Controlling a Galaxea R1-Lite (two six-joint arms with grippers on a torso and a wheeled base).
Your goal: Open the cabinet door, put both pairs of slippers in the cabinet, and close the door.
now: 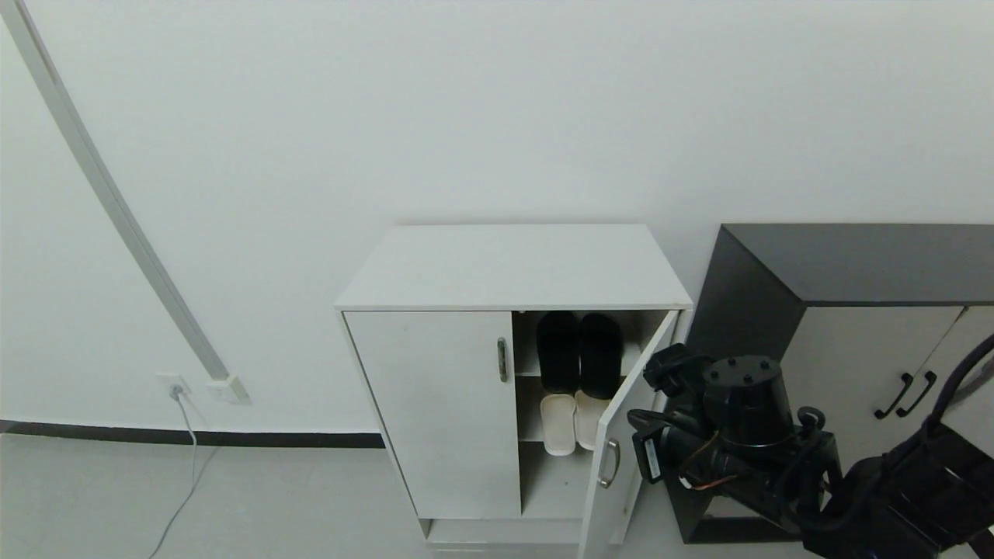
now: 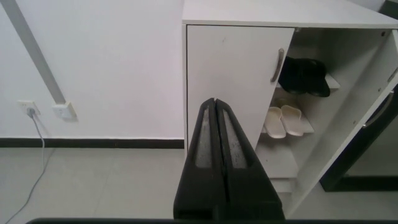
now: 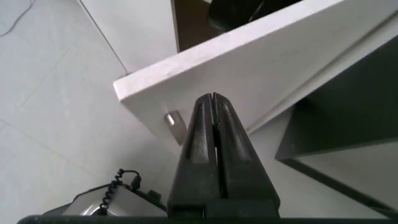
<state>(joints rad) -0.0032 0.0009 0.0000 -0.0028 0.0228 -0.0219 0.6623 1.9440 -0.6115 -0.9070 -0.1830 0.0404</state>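
The white cabinet [image 1: 512, 268] has its left door [image 1: 435, 411] closed and its right door [image 1: 621, 419] swung partly open. Black slippers [image 1: 578, 349] lie on the upper shelf, white slippers [image 1: 571, 419] on the shelf below. My right arm [image 1: 730, 419] is beside the open door's outer face. My right gripper [image 3: 213, 99] is shut, its tips at or just off that door [image 3: 261, 68], near the metal handle [image 3: 176, 122]. My left gripper [image 2: 215, 104] is shut and empty, held off in front of the closed left door [image 2: 230, 74]. Black slippers [image 2: 305, 76] and white slippers [image 2: 286, 121] show inside.
A black cabinet [image 1: 846, 264] with grey doors stands close on the right, just behind the open door. On the left wall are a slanted cable duct [image 1: 109, 194] and a socket [image 1: 172, 384] with a cord trailing onto the tiled floor [image 1: 233, 497].
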